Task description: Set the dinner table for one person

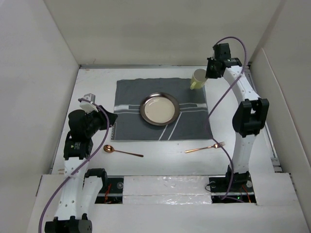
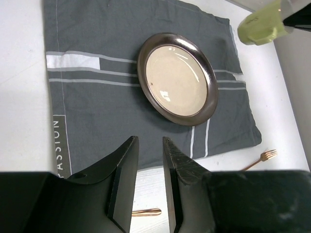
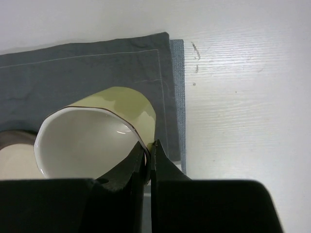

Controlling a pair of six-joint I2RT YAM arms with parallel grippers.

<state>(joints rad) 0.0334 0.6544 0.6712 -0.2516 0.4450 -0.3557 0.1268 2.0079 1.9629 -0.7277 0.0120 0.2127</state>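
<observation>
Bright, even light from overhead floods the white table [image 1: 160,165], leaving only soft, faint shadows. The plate [image 2: 177,80] carries small glints; the cup [image 3: 92,141] up close looks slightly blurred.

Looks like a robotics lab test cell rather than a home dining room. Boxed in on three sides by bare white boards [image 1: 29,73] around a plain white table [image 1: 160,167]. Carries a left arm [image 1: 77,141] and a right arm [image 1: 248,116] of white and black machine parts, bolted at the near edge, with purple cables [image 1: 210,114] looping off them and loose wiring [image 1: 110,188] showing at the bases. Patched along the front with a strip of shiny tape [image 1: 165,184]. Laid like a staged meal for one: a grey mat [image 1: 131,97], a plate [image 1: 160,108], a cup [image 1: 198,78], a fork [image 1: 205,147], a spoon [image 1: 121,151].
</observation>
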